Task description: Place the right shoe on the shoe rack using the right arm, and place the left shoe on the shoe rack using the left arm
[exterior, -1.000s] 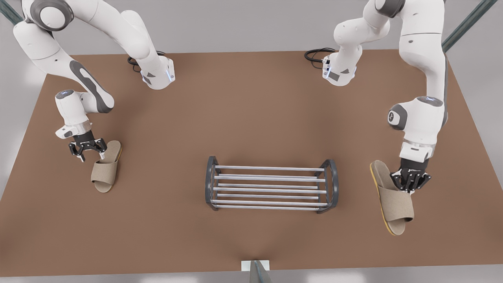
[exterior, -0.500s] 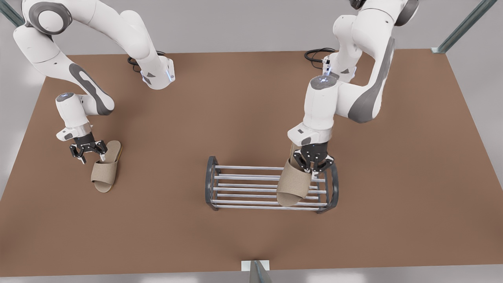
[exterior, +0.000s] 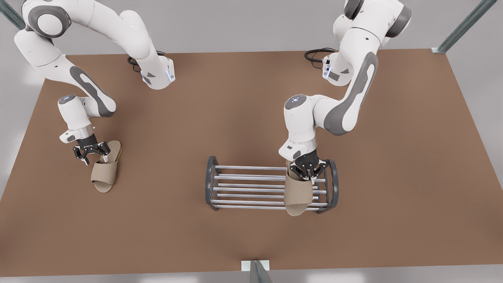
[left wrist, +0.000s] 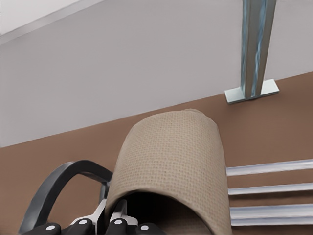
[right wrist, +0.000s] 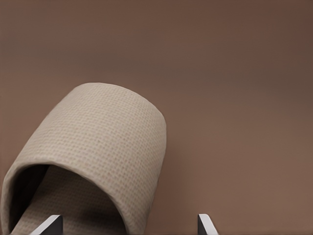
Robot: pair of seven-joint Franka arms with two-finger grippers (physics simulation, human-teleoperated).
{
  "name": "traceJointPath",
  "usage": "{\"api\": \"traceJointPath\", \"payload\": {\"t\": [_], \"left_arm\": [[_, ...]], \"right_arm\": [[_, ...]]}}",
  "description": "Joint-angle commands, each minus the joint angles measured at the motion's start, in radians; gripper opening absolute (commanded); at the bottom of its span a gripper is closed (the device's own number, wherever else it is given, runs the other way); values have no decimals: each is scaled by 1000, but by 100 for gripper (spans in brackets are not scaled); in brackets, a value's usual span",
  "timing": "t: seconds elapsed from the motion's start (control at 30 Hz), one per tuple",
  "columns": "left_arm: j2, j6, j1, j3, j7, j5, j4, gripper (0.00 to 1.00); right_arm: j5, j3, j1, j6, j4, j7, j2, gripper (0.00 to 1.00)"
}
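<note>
Front view: left gripper (exterior: 307, 169) clamps the left shoe (exterior: 297, 192) on the shoe rack (exterior: 251, 187), toe toward the camera; right gripper (exterior: 91, 151), fingers spread, straddles the right shoe (exterior: 105, 171).

Coarse woven-cloth slipper (left wrist: 171, 156); seemingly metal rack bars (exterior: 251, 177).
</note>
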Motion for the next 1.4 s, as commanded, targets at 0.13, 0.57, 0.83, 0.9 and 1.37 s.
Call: {"api": "traceJointPath", "payload": {"t": [0.13, 0.57, 0.83, 0.9, 1.37], "left_arm": [[1, 48, -1, 0, -425, 70, -49, 21], [-16, 103, -1, 0, -475, 118, -121, 25], [-50, 40, -5, -32, -477, 146, -184, 100], [-120, -73, 12, -120, -479, 112, -208, 100], [-261, -618, 130, 270, 882, -925, 122, 100]], "right_arm": [[7, 2, 7, 0, 2, -1, 12, 100], [17, 8, -1, 0, 19, 5, 12, 100], [18, 10, -2, 0, 30, 8, 41, 100], [18, 10, -1, 0, 28, 11, 42, 100], [20, 56, -9, 0, 30, 88, 38, 100]]}}
